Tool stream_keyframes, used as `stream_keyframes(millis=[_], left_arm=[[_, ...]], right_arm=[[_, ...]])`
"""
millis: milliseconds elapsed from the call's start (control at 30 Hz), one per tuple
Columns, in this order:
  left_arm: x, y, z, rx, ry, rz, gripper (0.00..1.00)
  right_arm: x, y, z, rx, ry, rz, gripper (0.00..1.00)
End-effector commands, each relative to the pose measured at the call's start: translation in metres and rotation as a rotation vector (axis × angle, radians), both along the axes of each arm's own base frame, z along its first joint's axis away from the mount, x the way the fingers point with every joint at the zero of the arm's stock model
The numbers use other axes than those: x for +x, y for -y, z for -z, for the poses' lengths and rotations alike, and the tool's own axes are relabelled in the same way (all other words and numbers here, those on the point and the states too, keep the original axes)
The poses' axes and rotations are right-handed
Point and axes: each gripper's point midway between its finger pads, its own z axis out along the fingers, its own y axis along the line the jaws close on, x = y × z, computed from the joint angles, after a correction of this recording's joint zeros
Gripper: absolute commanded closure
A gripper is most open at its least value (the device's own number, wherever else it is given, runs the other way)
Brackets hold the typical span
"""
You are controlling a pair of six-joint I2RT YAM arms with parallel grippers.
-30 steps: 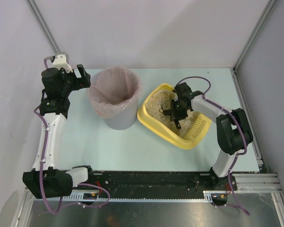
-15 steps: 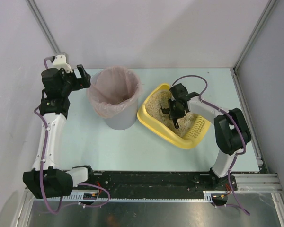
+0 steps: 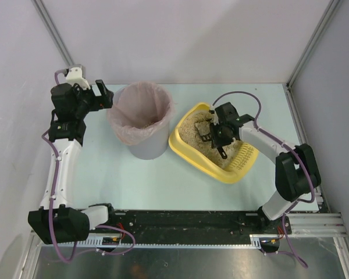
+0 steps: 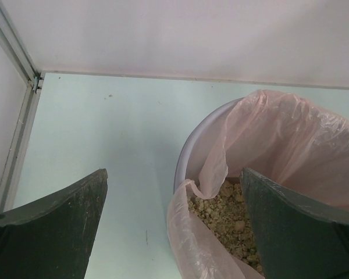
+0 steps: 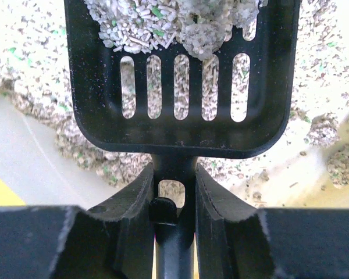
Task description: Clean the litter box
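The yellow litter box (image 3: 183, 146) lies right of centre, with beige litter (image 3: 193, 125) heaped at its far end and a slotted rim (image 3: 244, 156) at its near right. My right gripper (image 3: 219, 138) (image 5: 174, 174) hangs over the litter, shut on the handle of the black slotted scoop (image 5: 180, 75) (image 3: 208, 136). In the right wrist view the scoop carries grey pellets and a clump (image 5: 200, 32). My left gripper (image 3: 103, 93) (image 4: 174, 226) is open with nothing in it, beside the far left rim of the bin.
A tall grey bin (image 3: 146, 148) with a pink bag liner (image 3: 141, 110) (image 4: 279, 133) stands between the arms, left of the litter box. Clumped litter (image 4: 221, 218) lies in its bag. Cell walls and a metal frame (image 3: 305, 49) bound the pale table (image 3: 128, 174).
The right arm raised the scoop slightly and swivelled it a little, still over the litter. The left arm has not moved.
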Motion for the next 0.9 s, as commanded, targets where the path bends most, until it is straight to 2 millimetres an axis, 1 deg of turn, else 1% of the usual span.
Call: stream_keyframes(millis=[0, 100, 267, 300, 367, 400, 467, 500, 567, 600, 633, 667, 733, 767, 800, 867], left_arm=[[0.001, 0.003, -0.01, -0.016, 0.047, 0.021, 0.0], [0.001, 0.003, -0.009, -0.017, 0.049, 0.021, 0.0], [0.002, 0.002, -0.008, -0.02, 0.051, 0.019, 0.0], [0.001, 0.004, -0.009, -0.021, 0.053, 0.023, 0.0], [0.001, 0.005, -0.009, -0.025, 0.053, 0.03, 0.0], [0.002, 0.006, -0.008, -0.025, 0.053, 0.035, 0.0], [0.002, 0.007, -0.007, -0.023, 0.051, 0.045, 0.0], [0.003, 0.007, -0.006, -0.022, 0.051, 0.045, 0.0], [0.004, 0.009, -0.005, -0.026, 0.048, 0.057, 0.0], [0.003, 0.01, -0.006, -0.028, 0.05, 0.059, 0.0], [0.003, 0.01, -0.006, -0.032, 0.05, 0.063, 0.0], [0.003, 0.013, -0.006, -0.038, 0.051, 0.074, 0.0], [0.003, 0.015, -0.006, -0.046, 0.052, 0.081, 0.0], [0.003, 0.016, -0.006, -0.05, 0.05, 0.086, 0.0], [0.003, 0.016, -0.006, -0.052, 0.051, 0.089, 0.0], [0.004, 0.017, -0.005, -0.052, 0.051, 0.092, 0.0]], right_arm=[[-0.019, 0.008, -0.017, 0.031, -0.013, -0.082, 1.0], [-0.025, 0.013, -0.021, 0.072, -0.027, -0.091, 1.0], [-0.034, 0.023, -0.021, 0.08, -0.03, -0.098, 1.0], [-0.033, 0.02, -0.025, 0.09, -0.003, -0.105, 1.0], [-0.035, 0.016, -0.024, 0.1, 0.012, -0.107, 1.0], [-0.037, 0.007, -0.027, 0.105, 0.031, -0.132, 1.0], [-0.04, 0.006, -0.029, 0.095, 0.047, -0.146, 1.0], [-0.039, 0.005, -0.033, 0.111, 0.069, -0.145, 1.0], [-0.034, 0.021, -0.047, 0.131, 0.127, -0.094, 1.0], [-0.032, 0.03, -0.045, 0.118, 0.142, -0.073, 1.0], [-0.03, 0.04, -0.048, 0.104, 0.161, -0.049, 1.0], [-0.03, 0.042, -0.048, 0.084, 0.168, -0.048, 1.0], [-0.035, 0.033, -0.046, 0.09, 0.157, -0.078, 1.0], [-0.042, 0.02, -0.045, 0.099, 0.148, -0.119, 1.0], [-0.046, 0.015, -0.043, 0.094, 0.14, -0.138, 1.0], [-0.048, 0.016, -0.042, 0.082, 0.134, -0.135, 1.0]])
